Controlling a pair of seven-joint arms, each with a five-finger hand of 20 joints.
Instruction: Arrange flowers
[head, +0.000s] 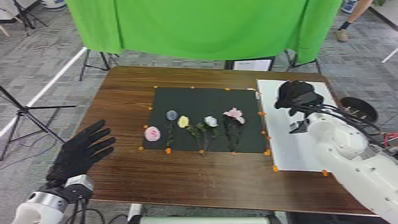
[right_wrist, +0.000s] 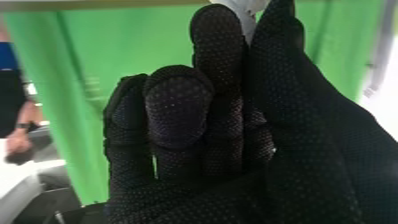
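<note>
Five flowers (head: 234, 114) on a black mat (head: 187, 100) on the brown surface (head: 195, 175), left hand (head: 78, 152) released, fingers straight, by the left edge, right hand (head: 296, 94) over the white board (head: 298, 150), pinching a whitish thing (right_wrist: 246, 12)

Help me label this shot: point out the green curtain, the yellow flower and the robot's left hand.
Green curtain (head: 187, 30): head view, cloth's middle.
Yellow flower (head: 183, 121): head view, its bloom.
Left hand (head: 75, 159): head view, black glove.

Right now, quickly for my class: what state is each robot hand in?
Left hand: open, fingers extended, holding nothing.
Right hand: closed, fingers and thumb pinching a pale object that I can't identify.
</note>
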